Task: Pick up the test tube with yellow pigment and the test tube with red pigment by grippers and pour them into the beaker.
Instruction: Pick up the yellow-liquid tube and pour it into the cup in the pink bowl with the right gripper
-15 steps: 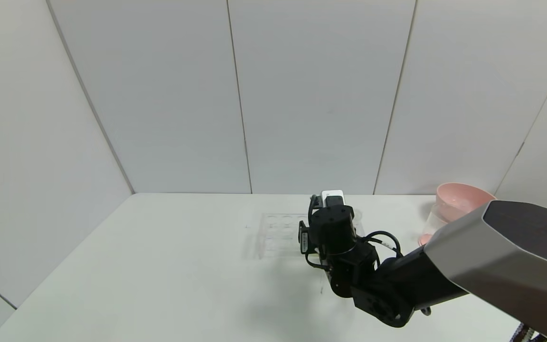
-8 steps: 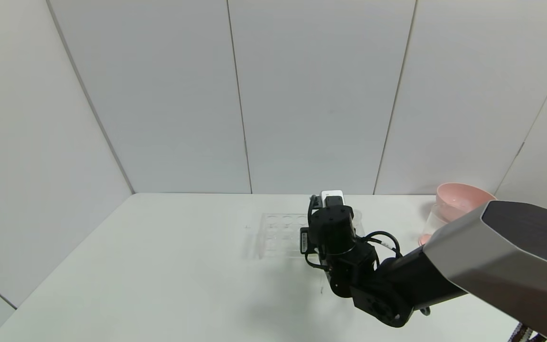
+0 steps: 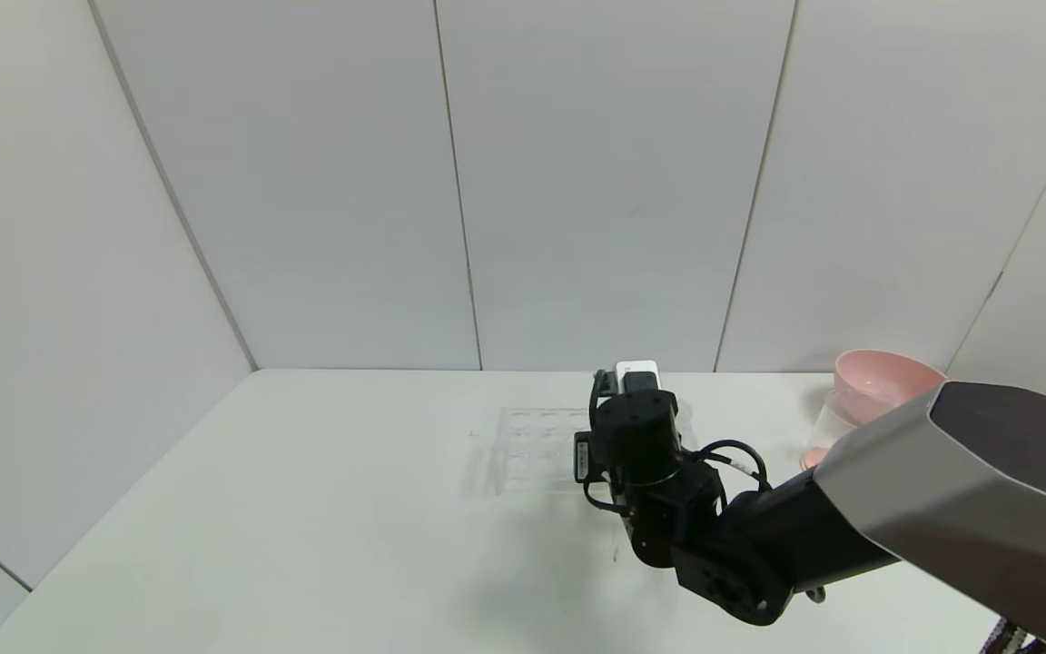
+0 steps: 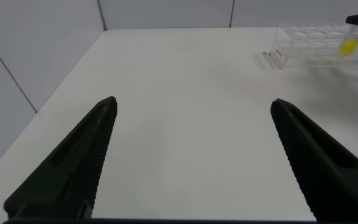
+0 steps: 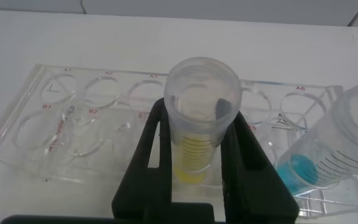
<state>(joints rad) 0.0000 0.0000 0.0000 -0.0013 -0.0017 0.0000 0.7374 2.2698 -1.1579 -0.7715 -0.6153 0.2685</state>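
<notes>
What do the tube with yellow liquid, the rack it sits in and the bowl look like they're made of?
Test tube with yellow pigment: probably clear plastic, glossy; see-through wall, ridged rim, printed black graduation lines.
Rack: likely clear acrylic, smooth; transparent, round wells with red labels.
Pink bowl: looks like opaque plastic, slightly glossy; even pink colour, thin rim.

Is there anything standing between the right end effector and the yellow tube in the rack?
Nothing visible: the right end effector is already shut on the yellow tube, which stands in the clear rack. The blue tube stands beside it, apart.
</notes>
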